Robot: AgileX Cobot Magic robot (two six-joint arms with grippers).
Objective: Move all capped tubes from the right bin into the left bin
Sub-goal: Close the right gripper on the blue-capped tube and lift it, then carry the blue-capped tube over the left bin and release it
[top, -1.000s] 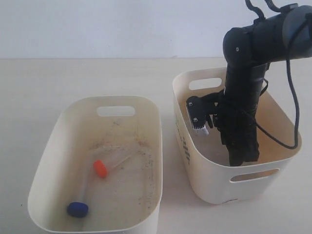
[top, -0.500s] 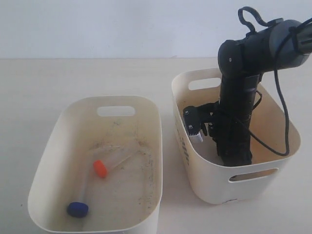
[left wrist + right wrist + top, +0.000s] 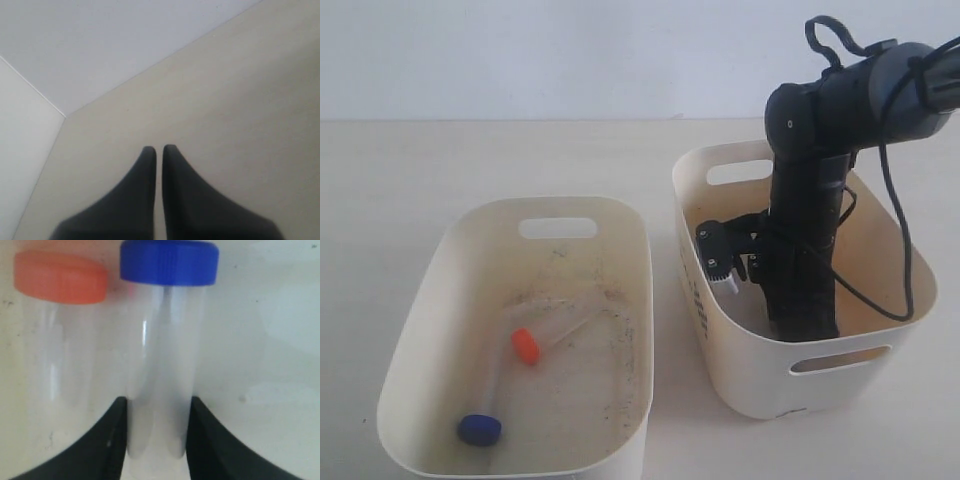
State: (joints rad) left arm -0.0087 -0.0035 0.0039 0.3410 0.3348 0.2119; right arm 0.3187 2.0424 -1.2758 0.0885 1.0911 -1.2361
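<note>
1. Exterior view: the left bin (image 3: 620, 215) sits at lower left on the pale table (image 3: 410, 165), its floor dirtied with dark specks. The right bin (image 3: 760, 385) stands at centre right, close beside it.
2. In the left bin there are two tubes. The second orange-capped tube (image 3: 526, 345) lies mid-floor, and the second blue-capped tube (image 3: 479, 429) lies near the lower edge of the frame.
3. The right arm (image 3: 807, 230) reaches steeply down into the right bin. Its lower end is hidden behind the bin's near wall.
4. Right wrist view: the right gripper (image 3: 157, 402) has its two dark fingers (image 3: 107, 450) flush against either side of the blue-capped tube (image 3: 162, 340), pinching the clear body near its base.
5. The orange-capped tube (image 3: 60, 335) lies just beside the pinched one and parallel to it, caps at the same end. Both rest on the bin's cream floor.
6. Left wrist view: the left gripper (image 3: 159, 148) has its jaws pressed nearly together, with only a thin slit between them. It holds nothing and is over bare table near a white wall (image 3: 100, 40).
</note>
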